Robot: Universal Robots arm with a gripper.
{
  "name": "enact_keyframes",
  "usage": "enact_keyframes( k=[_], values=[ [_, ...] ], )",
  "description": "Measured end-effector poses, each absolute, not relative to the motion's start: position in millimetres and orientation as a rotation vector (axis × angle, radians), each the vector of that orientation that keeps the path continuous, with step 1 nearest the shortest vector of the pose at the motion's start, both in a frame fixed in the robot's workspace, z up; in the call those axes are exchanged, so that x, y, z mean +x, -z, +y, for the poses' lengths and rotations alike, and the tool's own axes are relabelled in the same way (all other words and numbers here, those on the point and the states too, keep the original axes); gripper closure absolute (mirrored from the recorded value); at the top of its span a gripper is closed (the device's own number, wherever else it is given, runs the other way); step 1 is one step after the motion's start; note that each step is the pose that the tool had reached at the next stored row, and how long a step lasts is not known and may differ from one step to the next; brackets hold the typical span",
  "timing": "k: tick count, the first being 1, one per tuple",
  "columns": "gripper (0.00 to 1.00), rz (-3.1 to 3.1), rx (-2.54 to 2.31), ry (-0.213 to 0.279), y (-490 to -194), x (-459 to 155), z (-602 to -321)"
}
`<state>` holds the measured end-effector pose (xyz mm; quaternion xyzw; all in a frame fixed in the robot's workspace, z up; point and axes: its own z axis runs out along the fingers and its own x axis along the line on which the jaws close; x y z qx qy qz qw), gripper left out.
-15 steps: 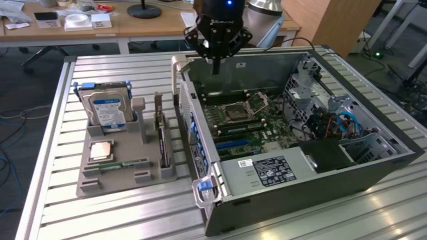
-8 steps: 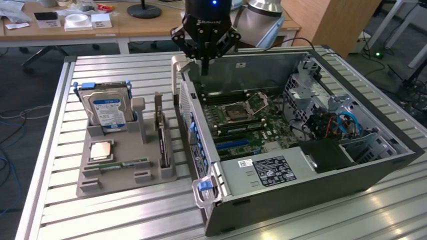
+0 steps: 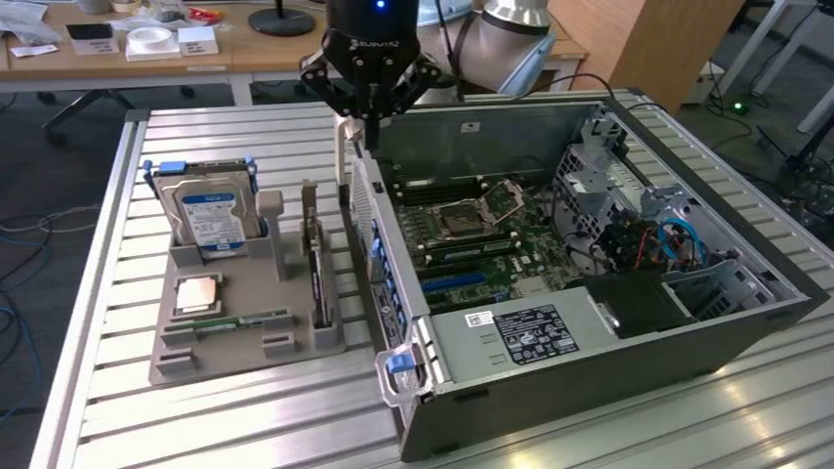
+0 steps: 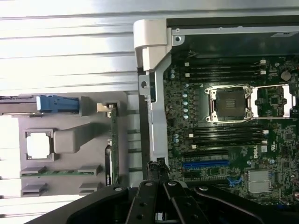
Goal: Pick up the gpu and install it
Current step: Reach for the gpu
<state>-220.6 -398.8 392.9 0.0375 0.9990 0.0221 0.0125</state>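
over the wall of the open black-and-silver pc case [image 3: 612, 376] that faces the parts holder, my hand [image 3: 369, 135] hangs with its black fingers pinched together and nothing between them. the gpu [image 3: 314, 264], a thin flat dark card with a green edge, stands on edge in a slot of the grey plastic holder [image 3: 284, 293], on the side nearest the case, below the hand and untouched. so i judge nothing is done yet: the pick-up is left, and the long blue slot [image 3: 456, 283] on the green motherboard [image 3: 521, 239] sits bare. the holder also carries a silver hard drive with a blue-and-white label [image 3: 209, 210], a square silver processor chip [image 3: 198, 293] and a narrow green memory stick [image 3: 234, 320]. everything rests on a ribbed aluminium desk [image 3: 195, 420]. behind it i see a wooden table [image 3: 248, 51] with small white boxes [image 3: 154, 41], and cables [image 3: 26, 225] on the floor.
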Motion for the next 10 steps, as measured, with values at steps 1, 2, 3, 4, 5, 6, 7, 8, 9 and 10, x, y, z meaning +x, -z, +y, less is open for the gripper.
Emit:
enact_keyframes(
  k=[1, 2, 3, 4, 5, 6, 7, 8, 9, 10],
  values=[
    [0.89, 3.114, 0.117, -0.069, -393, -224, -399],
    [0.89, 3.114, 0.116, -0.069, -393, -228, -399],
    [0.89, 3.114, 0.117, -0.069, -393, -231, -399],
    [0.89, 3.114, 0.117, -0.069, -393, -234, -399],
    [0.89, 3.114, 0.117, -0.069, -393, -237, -399],
    [0.89, 3.114, 0.117, -0.069, -393, -240, -399],
    [0.89, 3.114, 0.117, -0.069, -393, -243, -399],
    [0.89, 3.114, 0.117, -0.069, -393, -246, -399],
    [0.89, 3.114, 0.116, -0.069, -393, -249, -399],
    [0.89, 3.114, 0.116, -0.069, -393, -253, -399]
  ],
)
